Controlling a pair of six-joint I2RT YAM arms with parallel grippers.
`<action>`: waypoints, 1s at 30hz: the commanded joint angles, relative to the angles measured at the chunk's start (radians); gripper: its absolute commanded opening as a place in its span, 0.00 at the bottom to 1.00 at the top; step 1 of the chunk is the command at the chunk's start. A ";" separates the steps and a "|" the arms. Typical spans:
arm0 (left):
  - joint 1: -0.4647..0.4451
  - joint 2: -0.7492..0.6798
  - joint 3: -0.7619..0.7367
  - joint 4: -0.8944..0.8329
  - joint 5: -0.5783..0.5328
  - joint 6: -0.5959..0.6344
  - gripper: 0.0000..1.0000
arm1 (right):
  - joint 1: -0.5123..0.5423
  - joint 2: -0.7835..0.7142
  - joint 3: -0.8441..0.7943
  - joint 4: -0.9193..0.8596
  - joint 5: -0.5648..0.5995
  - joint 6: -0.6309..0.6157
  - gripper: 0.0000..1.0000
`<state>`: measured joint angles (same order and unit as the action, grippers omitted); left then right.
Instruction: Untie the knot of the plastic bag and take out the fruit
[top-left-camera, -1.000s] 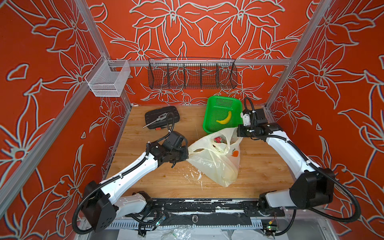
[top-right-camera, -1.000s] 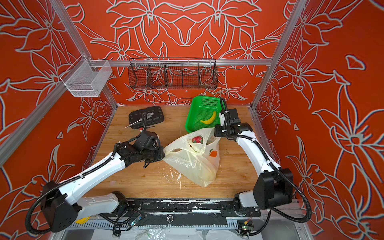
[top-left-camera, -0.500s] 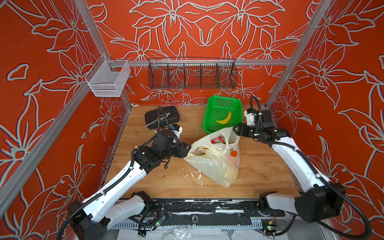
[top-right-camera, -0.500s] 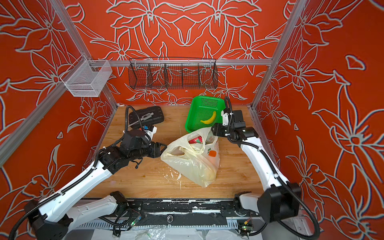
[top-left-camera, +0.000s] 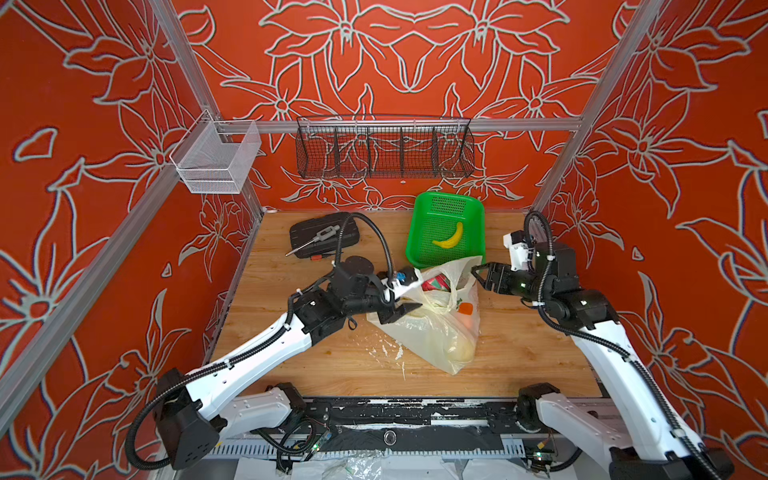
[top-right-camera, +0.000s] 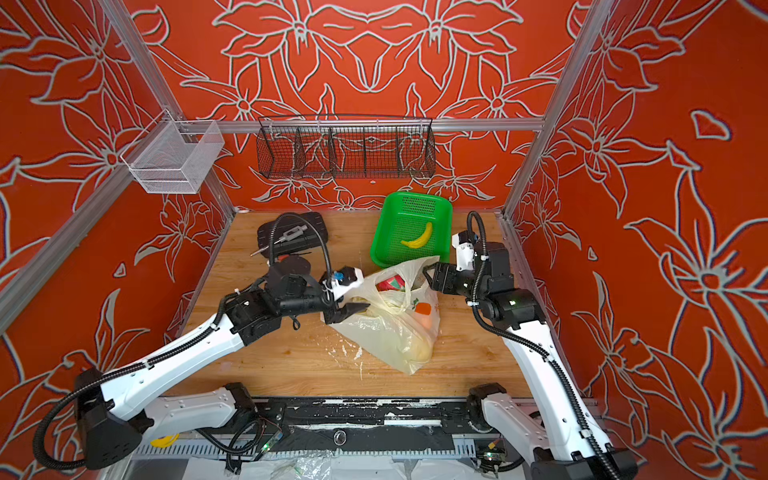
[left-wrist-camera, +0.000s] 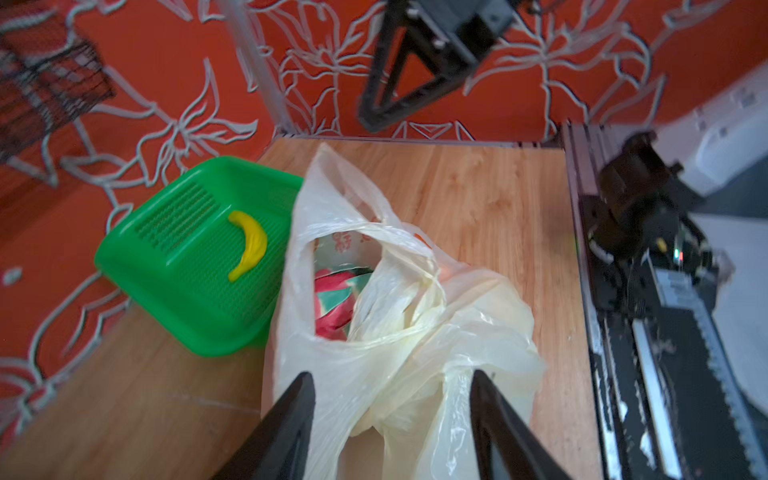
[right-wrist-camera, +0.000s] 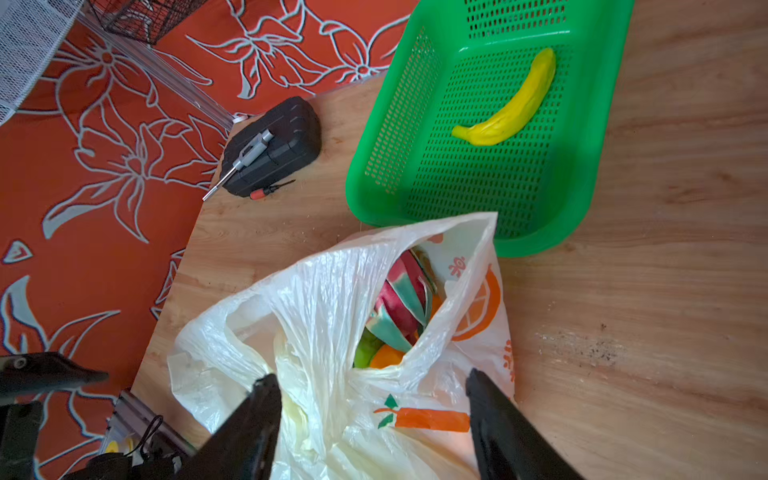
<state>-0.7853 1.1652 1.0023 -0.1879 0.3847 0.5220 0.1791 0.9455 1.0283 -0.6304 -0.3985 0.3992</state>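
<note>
The plastic bag (top-left-camera: 436, 336) (top-right-camera: 395, 332) lies mid-table, pale and crumpled, with its mouth gaping. No tied knot shows; the handle loops hang slack. Inside sits the fruit: a pink dragon fruit (top-left-camera: 434, 284) (right-wrist-camera: 403, 299) (left-wrist-camera: 332, 299), with an orange (right-wrist-camera: 384, 355) and a green fruit (right-wrist-camera: 365, 347) under it. My left gripper (top-left-camera: 405, 301) (left-wrist-camera: 390, 374) stands open over the bag's left edge, loose plastic between its fingers but not pinched. At the bag's right rim my right gripper (top-left-camera: 480, 277) (right-wrist-camera: 371, 374) is open too, straddling the printed side (right-wrist-camera: 428, 417).
A green basket (top-left-camera: 481, 237) holding a yellow banana (top-left-camera: 449, 237) stands just behind the bag. A black tool case (top-left-camera: 332, 241) with a screwdriver lies at the back left. Wire baskets (top-left-camera: 384, 151) hang on the back wall. White plastic scraps (top-left-camera: 390, 353) litter the front.
Both grippers were shut on the bag's edges, stretching the mouth; both have opened and let go. The left gripper has moved right over the bag's edge, and the bag has slackened.
</note>
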 joint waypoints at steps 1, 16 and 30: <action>-0.039 0.054 0.030 0.030 0.047 0.264 0.59 | 0.000 -0.010 -0.018 -0.020 -0.032 0.010 0.72; -0.141 0.430 0.290 -0.172 -0.122 0.212 0.66 | 0.000 -0.011 -0.064 0.007 0.000 0.002 0.72; -0.157 0.507 0.317 -0.139 -0.216 0.135 0.13 | 0.000 -0.006 -0.059 0.020 -0.008 0.018 0.72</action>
<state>-0.9367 1.6787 1.2953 -0.3424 0.1680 0.6792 0.1791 0.9474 0.9634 -0.6163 -0.4095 0.4038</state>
